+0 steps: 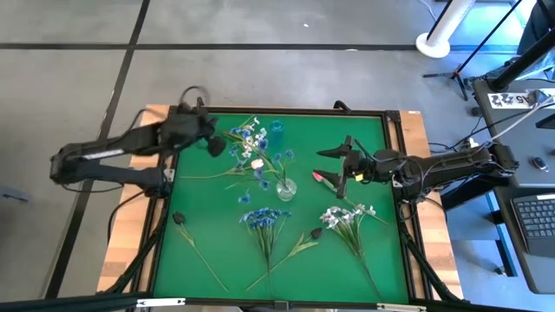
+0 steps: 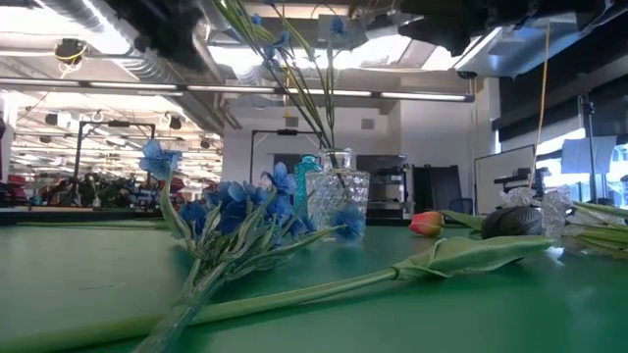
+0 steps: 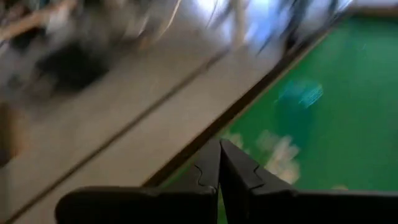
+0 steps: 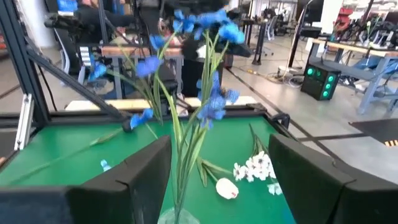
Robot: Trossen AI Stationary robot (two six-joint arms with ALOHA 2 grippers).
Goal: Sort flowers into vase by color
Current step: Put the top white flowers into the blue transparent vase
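Fingers of the right gripper [image 1: 340,165] gape empty right of the vase [image 1: 285,186]; left gripper [image 1: 214,139] fingers are closed, empty.

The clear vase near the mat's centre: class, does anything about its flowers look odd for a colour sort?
No. The clear vase holds blue sprays, and though a white blossom shows among them in the high view, the colours are not mixed. That white stem lies on the mat, not inside the vase.
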